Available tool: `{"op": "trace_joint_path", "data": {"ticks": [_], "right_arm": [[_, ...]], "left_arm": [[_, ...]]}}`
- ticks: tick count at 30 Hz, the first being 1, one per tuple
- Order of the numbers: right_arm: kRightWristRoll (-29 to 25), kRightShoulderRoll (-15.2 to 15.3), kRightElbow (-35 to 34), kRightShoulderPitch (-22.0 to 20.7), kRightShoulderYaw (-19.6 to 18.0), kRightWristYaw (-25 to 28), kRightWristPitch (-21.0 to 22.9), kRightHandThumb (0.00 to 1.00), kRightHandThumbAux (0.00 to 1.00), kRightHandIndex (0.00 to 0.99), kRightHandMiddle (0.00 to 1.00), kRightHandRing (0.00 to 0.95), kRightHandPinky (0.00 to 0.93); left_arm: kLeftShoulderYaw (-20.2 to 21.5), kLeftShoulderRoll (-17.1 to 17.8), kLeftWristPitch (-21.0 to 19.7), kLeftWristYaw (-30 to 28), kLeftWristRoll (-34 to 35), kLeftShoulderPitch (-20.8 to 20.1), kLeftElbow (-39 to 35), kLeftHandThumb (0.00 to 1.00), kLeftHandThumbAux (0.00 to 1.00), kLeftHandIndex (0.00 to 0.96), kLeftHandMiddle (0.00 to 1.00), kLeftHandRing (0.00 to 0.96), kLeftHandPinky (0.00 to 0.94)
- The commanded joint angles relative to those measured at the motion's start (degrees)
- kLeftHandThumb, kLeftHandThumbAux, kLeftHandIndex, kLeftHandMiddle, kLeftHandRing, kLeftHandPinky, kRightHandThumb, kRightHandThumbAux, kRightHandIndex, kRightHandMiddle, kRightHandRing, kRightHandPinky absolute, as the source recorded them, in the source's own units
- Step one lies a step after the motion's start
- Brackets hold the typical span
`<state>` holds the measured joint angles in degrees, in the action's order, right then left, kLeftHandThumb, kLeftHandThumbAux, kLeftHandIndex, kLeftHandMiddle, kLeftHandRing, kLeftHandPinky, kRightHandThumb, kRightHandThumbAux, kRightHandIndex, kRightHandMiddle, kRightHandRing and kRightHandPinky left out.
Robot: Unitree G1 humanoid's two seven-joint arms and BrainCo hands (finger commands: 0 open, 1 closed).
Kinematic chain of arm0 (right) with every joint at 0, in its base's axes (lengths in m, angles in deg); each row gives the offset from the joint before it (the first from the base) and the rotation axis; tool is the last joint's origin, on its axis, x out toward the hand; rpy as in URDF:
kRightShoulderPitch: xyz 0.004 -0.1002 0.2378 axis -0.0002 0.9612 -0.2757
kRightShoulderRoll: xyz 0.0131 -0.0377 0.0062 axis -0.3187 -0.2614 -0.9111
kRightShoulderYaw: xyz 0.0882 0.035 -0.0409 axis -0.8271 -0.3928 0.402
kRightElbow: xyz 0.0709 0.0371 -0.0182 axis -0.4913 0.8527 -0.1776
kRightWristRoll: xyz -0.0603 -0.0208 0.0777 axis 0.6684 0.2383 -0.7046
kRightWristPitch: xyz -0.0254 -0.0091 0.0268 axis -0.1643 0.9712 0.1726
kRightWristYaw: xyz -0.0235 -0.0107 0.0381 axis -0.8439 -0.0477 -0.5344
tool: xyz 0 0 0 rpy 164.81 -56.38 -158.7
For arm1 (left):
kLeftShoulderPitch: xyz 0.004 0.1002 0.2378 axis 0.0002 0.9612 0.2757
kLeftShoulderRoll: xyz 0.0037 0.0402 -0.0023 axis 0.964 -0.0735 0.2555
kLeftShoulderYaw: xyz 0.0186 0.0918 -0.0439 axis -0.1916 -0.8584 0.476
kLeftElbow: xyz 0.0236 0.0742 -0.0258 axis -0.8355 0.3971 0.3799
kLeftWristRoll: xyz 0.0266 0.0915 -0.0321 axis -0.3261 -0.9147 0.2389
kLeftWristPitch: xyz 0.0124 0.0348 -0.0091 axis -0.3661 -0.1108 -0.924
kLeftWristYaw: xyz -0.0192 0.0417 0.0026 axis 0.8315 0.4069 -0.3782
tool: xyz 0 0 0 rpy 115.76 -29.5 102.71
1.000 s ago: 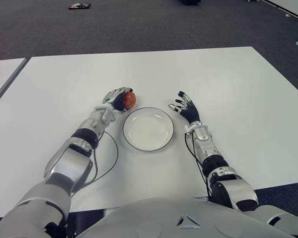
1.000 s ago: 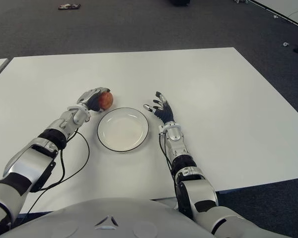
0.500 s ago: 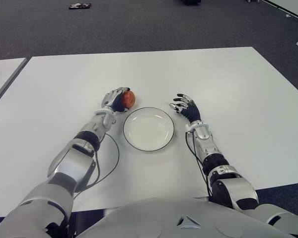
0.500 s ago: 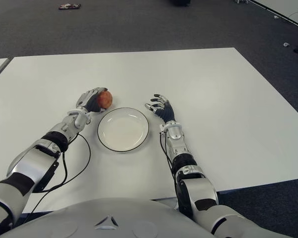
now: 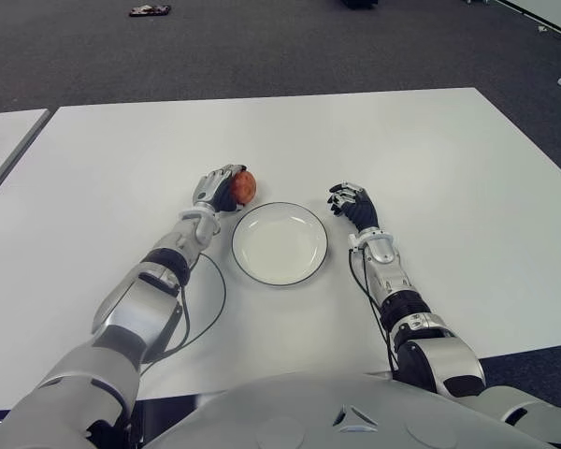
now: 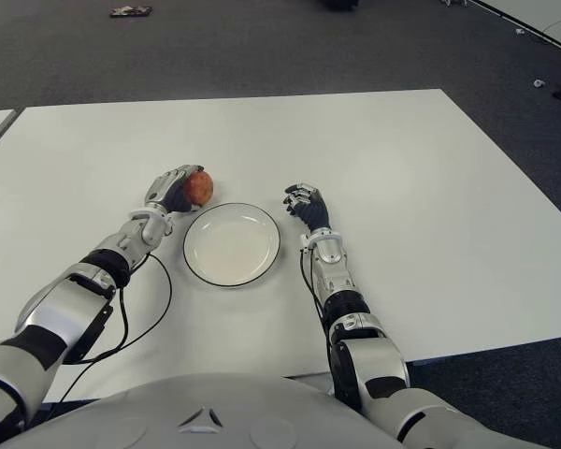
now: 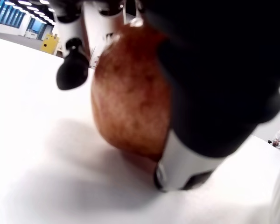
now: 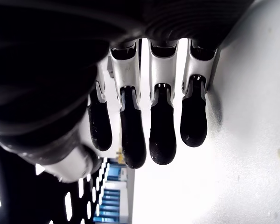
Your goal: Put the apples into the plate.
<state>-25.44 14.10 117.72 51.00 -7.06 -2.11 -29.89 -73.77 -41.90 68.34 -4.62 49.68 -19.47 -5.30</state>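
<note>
Your left hand (image 5: 217, 185) grips the round red-orange apple (image 5: 244, 186), low on the white table (image 5: 430, 150) | just beyond the round white dark-rimmed plate (image 5: 280, 243) | right hand (image 5: 352, 202) curled, holding nothing, beside the plate's right.

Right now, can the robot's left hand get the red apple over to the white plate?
Probably yes. The left hand already grips the round red apple, and the round white black-rimmed plate sits right beside it with only bare white table between. The right hand, curled, shows at the plate's other side.

Before me stands a broad white rectangular bench (image 5: 430, 159). A second white bench (image 5: 5, 140) adjoins it on my left, a narrow gap between. Dark grey carpeted floor (image 5: 262, 47) surrounds both; a small dark flat object (image 5: 150, 11) lies on it, far off.
</note>
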Motion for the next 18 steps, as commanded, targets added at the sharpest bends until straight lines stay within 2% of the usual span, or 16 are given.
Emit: {"op": "trace_joint_path", "data": {"ticks": [1, 18], "right_arm": [[-0.7, -0.4, 2.1, 3.0, -0.3, 0.0, 4.0, 0.686, 0.724, 0.427, 0.61, 0.623, 0.62], [-0.8, -0.6, 2.0, 2.5, -0.5, -0.3, 5.1, 0.68, 0.725, 0.423, 0.585, 0.597, 0.588]], "left_arm": [[-1.4, -0.8, -0.1, 0.5, -1.4, 1.9, 1.3, 0.739, 0.693, 0.446, 0.814, 0.8, 0.728], [-2.0, -0.4, 1.0, 2.3, -1.4, 1.6, 1.1, 0.738, 0.694, 0.446, 0.823, 0.811, 0.773]]}}
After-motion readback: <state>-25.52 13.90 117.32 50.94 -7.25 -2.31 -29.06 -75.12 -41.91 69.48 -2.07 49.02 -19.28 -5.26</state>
